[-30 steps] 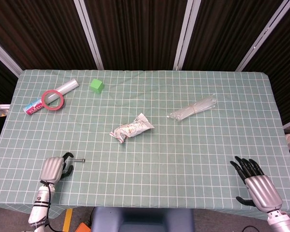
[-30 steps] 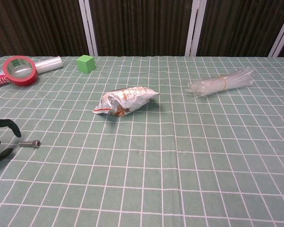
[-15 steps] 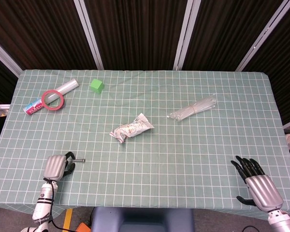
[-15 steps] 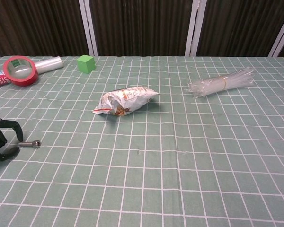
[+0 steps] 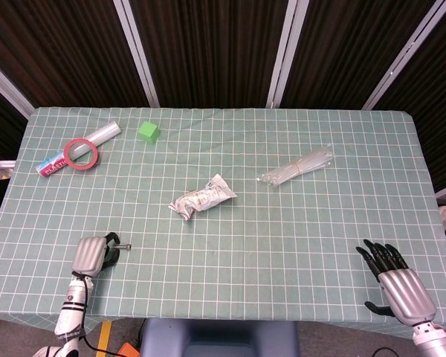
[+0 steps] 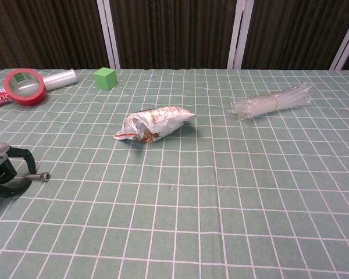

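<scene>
The left robot hand (image 5: pixel 91 254) sat at the near left of the table (image 5: pixel 282 223), its fingers curled over the near end of a small metal bolt (image 6: pixel 37 175). In the chest view the fingertips arched around that end of the bolt, but whether they actually pinched it or only hovered about it could not be told. The bolt lay flat on the checked cloth, its long axis running left to right, its head pointing away from the hand toward the table's middle. So the bolt lay just to the inner side of the left robot hand, touching or nearly so, and this hand was by far the nearer one.

The right robot hand (image 5: pixel 394 279) rested well apart from the bolt, at the near right corner, fingers spread and holding nothing.

Farther from the bolt, toward the middle, lay a crumpled snack packet (image 5: pixel 202 197). Beyond that and to the right was a bundle of clear plastic straws (image 5: pixel 297 167). Directly behind the bolt, near the far left edge, a red tape roll (image 5: pixel 82 154) leaned on a wrapped tube (image 5: pixel 100 135), with a green cube (image 5: pixel 149 132) just beside them.
</scene>
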